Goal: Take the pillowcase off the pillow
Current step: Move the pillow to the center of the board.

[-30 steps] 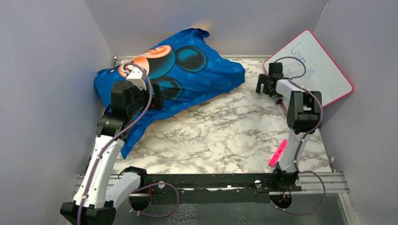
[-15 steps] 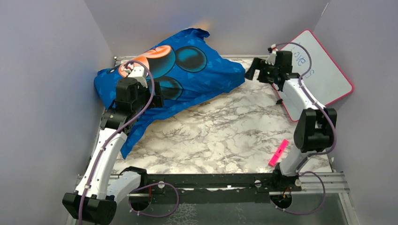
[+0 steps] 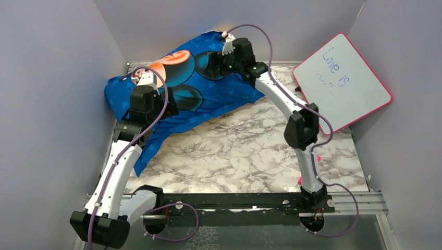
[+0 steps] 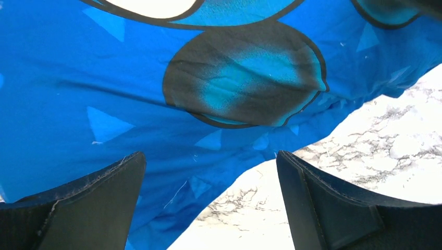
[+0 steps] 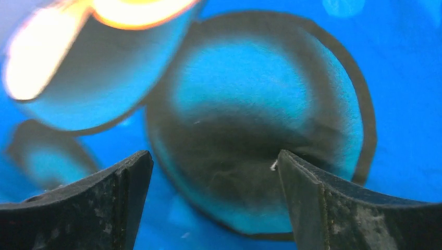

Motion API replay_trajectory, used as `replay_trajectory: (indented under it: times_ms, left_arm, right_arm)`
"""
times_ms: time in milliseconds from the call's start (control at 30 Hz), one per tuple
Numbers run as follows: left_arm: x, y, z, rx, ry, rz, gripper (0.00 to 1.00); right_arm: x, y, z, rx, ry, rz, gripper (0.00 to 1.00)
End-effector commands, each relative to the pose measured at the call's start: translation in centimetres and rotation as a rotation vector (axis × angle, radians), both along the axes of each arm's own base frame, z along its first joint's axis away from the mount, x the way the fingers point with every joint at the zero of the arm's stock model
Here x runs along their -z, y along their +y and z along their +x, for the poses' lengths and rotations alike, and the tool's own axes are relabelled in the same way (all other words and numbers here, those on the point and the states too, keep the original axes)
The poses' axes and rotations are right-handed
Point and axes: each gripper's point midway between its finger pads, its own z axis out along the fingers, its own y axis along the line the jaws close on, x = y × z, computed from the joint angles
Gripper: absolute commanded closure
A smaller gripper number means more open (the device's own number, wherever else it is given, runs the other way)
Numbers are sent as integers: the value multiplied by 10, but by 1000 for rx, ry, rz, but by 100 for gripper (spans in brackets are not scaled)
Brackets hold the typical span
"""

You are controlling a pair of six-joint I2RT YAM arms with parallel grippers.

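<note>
The glossy blue pillowcase [image 3: 208,91] with an orange-and-black cartoon print lies plump at the back left of the marble table [image 3: 250,151], one corner trailing toward the front left. The pillow is hidden inside it. My left gripper [image 3: 174,107] hovers open over the case's near left part. In the left wrist view its fingers [image 4: 211,198] straddle the blue fabric's edge [image 4: 240,88] and bare marble [image 4: 375,151]. My right gripper [image 3: 216,63] reaches across to the case's back top, open. Its wrist view shows a black-and-blue printed circle [image 5: 250,104] between the spread fingers [image 5: 213,200].
A pink-edged whiteboard [image 3: 341,80] with handwriting leans at the back right. A pink marker [image 3: 301,179] lies by the right arm's base, mostly hidden by the arm. Grey walls close in the left, back and right sides.
My right arm has swung left from in front of the whiteboard to above the back of the pillowcase. The left arm has barely shifted. Both grippers stayed open.
</note>
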Motion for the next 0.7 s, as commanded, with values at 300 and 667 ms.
replay_trajectory:
  times_ms: [300,667]
  left_arm:
    - [-49,32,11,-94,-112,166,1]
    - [-25,31,186,129,-17,166,1]
  right_arm:
    - [238,-103,-78,213,341,-374,98]
    - [255,-107,-109,215,465,-342,95]
